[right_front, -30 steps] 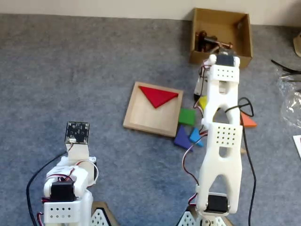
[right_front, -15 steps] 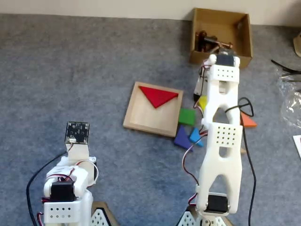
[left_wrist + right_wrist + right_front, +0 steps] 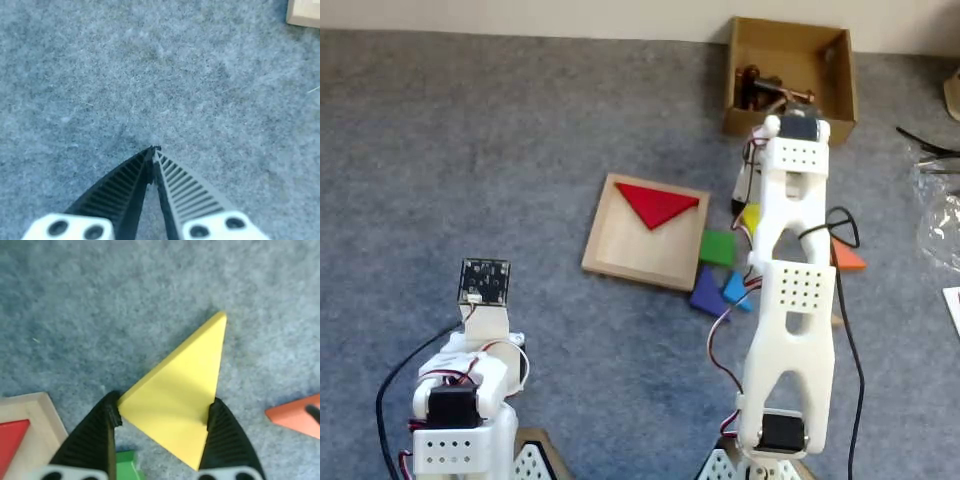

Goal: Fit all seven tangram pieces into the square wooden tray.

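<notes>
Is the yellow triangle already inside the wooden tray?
No, the yellow triangle is clamped between the right gripper's fingers over grey carpet, outside the wooden tray.

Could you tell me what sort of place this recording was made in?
Probably a small robotics lab or hobby bench: desktop robot arms on a grey felt-covered table, a cardboard box of parts, and loose cables at the edge.

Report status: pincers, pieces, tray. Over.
Left pincer shut, empty, over carpet. Right pincer shut on yellow triangle. Red triangle in tray. Green square beside tray.
</notes>
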`<state>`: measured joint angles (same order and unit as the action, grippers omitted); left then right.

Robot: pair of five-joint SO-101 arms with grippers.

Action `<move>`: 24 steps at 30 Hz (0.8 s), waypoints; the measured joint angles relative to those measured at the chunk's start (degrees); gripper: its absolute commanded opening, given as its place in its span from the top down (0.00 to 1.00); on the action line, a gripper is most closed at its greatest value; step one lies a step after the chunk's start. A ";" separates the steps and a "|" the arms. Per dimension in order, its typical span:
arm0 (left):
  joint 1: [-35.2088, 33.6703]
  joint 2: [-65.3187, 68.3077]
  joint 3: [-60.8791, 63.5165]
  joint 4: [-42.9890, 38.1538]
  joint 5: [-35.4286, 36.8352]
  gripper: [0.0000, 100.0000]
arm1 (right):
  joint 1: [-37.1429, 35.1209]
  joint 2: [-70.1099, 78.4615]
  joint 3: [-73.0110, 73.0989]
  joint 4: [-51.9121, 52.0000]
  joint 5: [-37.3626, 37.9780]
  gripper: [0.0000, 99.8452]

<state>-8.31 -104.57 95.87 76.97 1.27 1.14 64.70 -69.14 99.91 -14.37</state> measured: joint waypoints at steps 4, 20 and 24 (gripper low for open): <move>0.00 0.00 0.00 0.00 0.00 0.99 | 0.00 -1.85 0.09 0.00 0.00 1.00; 0.00 0.00 0.00 0.00 0.00 0.99 | -5.63 -17.05 15.47 0.00 0.00 1.00; 0.00 0.00 0.00 0.00 0.00 0.99 | -8.09 -21.63 21.01 0.00 0.00 1.00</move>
<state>-8.31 -104.57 95.87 76.97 1.27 -6.95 43.08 -48.13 99.91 -14.37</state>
